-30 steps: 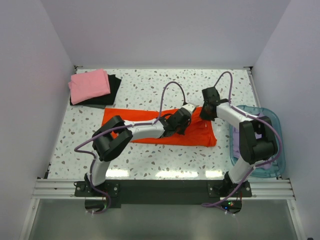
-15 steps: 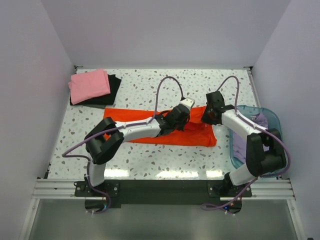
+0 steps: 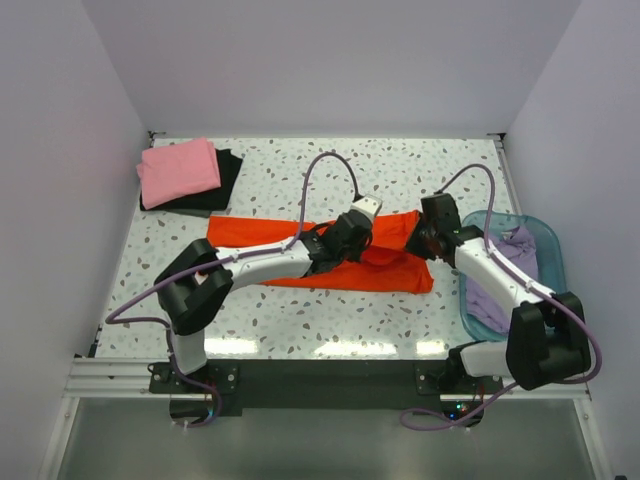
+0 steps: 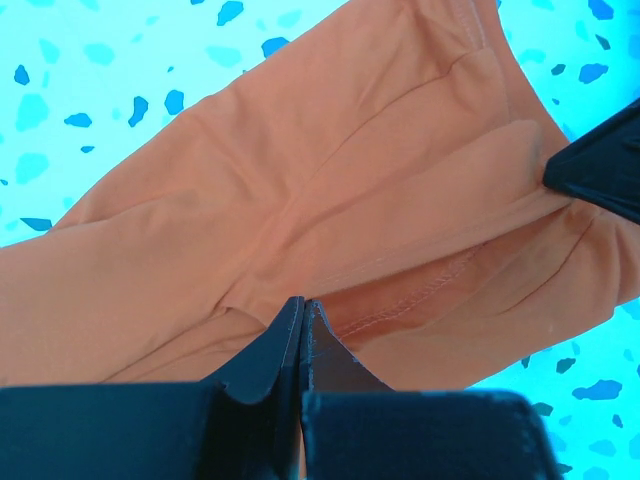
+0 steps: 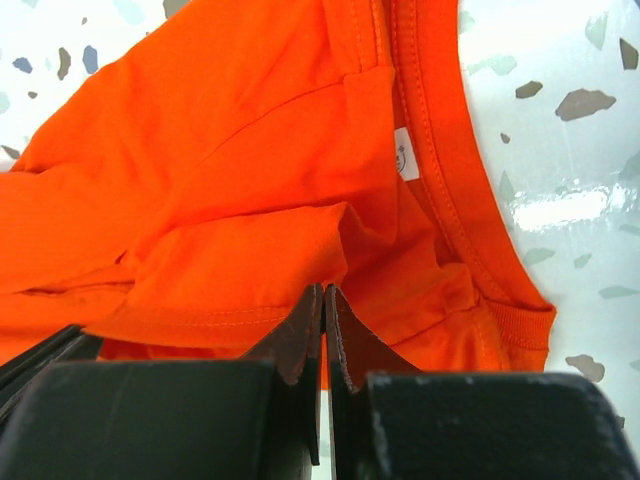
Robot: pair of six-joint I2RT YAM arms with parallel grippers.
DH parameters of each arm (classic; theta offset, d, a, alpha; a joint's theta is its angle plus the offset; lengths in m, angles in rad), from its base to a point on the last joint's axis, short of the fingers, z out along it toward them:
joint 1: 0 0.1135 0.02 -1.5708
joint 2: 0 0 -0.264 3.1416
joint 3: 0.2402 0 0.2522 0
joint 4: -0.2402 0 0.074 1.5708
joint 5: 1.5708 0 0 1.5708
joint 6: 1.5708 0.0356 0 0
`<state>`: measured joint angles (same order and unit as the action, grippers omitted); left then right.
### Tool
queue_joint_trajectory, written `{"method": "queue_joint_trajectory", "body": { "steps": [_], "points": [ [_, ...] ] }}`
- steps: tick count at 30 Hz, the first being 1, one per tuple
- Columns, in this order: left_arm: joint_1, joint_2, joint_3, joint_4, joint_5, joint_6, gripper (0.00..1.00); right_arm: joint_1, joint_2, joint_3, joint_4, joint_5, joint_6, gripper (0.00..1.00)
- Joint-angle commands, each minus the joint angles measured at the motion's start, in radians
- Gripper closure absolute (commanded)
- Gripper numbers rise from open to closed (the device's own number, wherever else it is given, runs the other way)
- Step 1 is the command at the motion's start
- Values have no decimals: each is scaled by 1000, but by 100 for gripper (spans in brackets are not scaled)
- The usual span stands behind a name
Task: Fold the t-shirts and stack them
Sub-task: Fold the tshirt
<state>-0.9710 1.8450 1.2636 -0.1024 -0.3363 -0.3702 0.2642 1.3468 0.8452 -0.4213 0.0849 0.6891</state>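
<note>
Speckled white table (image 3: pixel 300 175), orange-red shirt (image 3: pixel 250 231) lying mid-table as a long folded band. Left gripper (image 4: pixel 302 308) has its fingers together, pinching a fold of that shirt. Right gripper (image 5: pixel 323 298) is likewise clamped on a fold, near the collar end. Pink shirt (image 3: pixel 178 170) sits folded on top of the black shirt (image 3: pixel 230 172) in the far left corner. Lavender shirt (image 3: pixel 518 243) is in the blue basket (image 3: pixel 550 240) at the right edge.

Spread shirt (image 3: pixel 255 230) centre; two folded shirts (image 3: pixel 178 170) stacked far-left corner; basket (image 3: pixel 553 262) at right, loose shirt (image 3: pixel 520 245) inside.
</note>
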Motion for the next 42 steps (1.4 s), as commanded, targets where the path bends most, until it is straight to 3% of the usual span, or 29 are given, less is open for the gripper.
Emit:
{"method": "queue_joint_trajectory", "body": {
  "steps": [1, 15, 38, 39, 42],
  "points": [
    [5, -52, -21, -3, -17, 19, 100, 20, -57, -23, -10, -20, 33, 100],
    [5, -50, -73, 9, 14, -7, 100, 130, -156, -132, -48, 38, 107, 100],
    [5, -72, -144, 9, 23, -56, 100, 208, -213, -248, -13, 47, 159, 100],
    [5, -75, -145, 9, 23, -56, 98, 211, -210, -253, -11, 49, 159, 98],
    [5, -95, -148, -9, 25, -55, 84, 211, -210, -258, -23, 70, 152, 76]
  ]
}}
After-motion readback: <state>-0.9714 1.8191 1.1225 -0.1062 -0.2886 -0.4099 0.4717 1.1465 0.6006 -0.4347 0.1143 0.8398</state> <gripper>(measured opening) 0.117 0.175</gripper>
